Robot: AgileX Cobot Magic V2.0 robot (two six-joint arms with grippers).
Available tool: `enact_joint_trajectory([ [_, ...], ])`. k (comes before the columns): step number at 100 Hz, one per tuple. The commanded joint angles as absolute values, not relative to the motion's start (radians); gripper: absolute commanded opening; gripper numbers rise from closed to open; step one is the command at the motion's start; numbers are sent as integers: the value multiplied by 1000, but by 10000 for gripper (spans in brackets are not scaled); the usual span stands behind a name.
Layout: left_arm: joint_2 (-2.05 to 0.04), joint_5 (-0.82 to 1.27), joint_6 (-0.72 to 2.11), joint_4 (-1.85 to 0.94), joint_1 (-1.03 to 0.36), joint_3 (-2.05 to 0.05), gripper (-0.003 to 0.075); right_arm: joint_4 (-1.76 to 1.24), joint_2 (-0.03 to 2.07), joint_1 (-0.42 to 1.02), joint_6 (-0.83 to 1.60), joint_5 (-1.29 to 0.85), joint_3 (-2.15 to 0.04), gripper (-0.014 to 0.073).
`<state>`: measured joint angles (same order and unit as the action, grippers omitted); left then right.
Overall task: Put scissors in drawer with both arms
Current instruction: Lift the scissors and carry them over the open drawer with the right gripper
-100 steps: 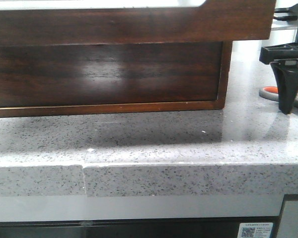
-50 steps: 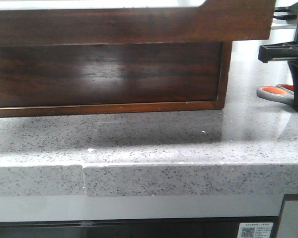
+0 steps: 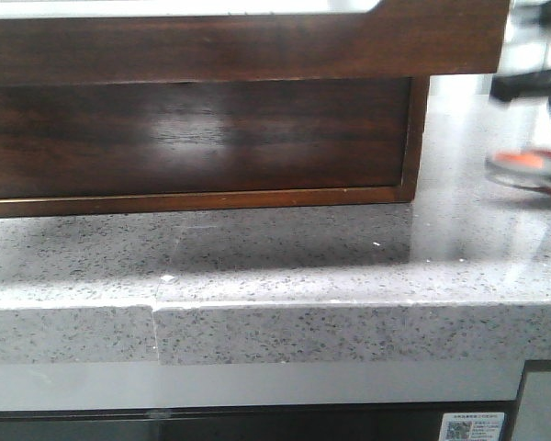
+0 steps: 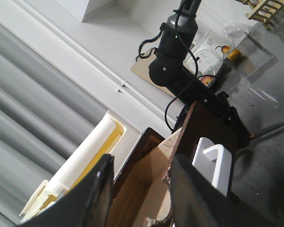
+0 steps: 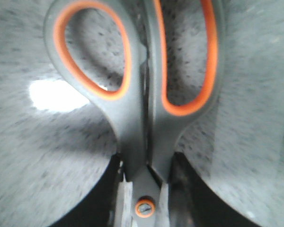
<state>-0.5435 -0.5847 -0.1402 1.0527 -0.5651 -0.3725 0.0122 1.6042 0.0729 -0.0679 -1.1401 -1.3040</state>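
The drawer (image 3: 239, 41) is a wide glossy dark brown front, pulled out over the cabinet. In the left wrist view its front board (image 4: 210, 125) stands edge-on by one finger (image 4: 199, 198), with the pale inside between the jaws. My left gripper (image 4: 142, 194) is open, jaws wide apart. The scissors (image 5: 132, 118) have grey handles with orange lining. My right gripper (image 5: 144, 175) is shut on them just above the pivot screw. In the front view the scissors (image 3: 523, 163) are a blur at the far right under the blurred dark right arm (image 3: 537, 87).
A second dark wood front (image 3: 193, 138) sits below the drawer on the grey speckled counter (image 3: 285, 266), whose front edge is near. A white block (image 4: 213, 161) sits on the drawer front. A cream and yellow rack (image 4: 94, 151) stands beside the cabinet.
My right gripper has moved right to the frame's edge and is now blurred. The scissors' orange handle has shifted right and slightly up with it. The drawer has not moved.
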Motion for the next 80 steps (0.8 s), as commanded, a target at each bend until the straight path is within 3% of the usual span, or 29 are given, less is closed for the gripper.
enact_joint_trajectory([
  [1,-547,-614,-154,1003,-571,-400,272,27,1494,70,-49,-1116,-1333,-62],
  [40,-547,-614,-154,1003,-571,-400,272,10,1139,70,-16,-918,-1333,-62],
  [80,-547,-614,-154,1003,-571,-400,272,-524,968,70,592,-803,-1351,-62],
])
